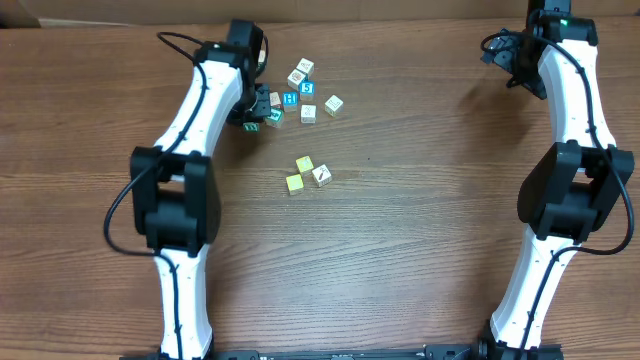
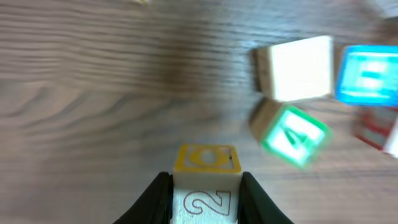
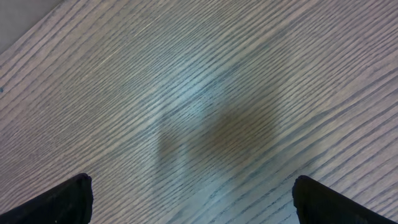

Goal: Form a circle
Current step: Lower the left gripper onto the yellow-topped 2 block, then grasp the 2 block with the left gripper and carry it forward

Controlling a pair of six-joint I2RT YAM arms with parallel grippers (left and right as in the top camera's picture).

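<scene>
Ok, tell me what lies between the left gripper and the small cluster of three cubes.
Only bare table, in the overhead view, from the left gripper to the cluster; a green-faced cube sits just beside the gripper.

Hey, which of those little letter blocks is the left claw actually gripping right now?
The yellow-topped block with a 2 on its side, pinched in the left claw. The green block, blue block and plain block lie loose beyond it.
</scene>
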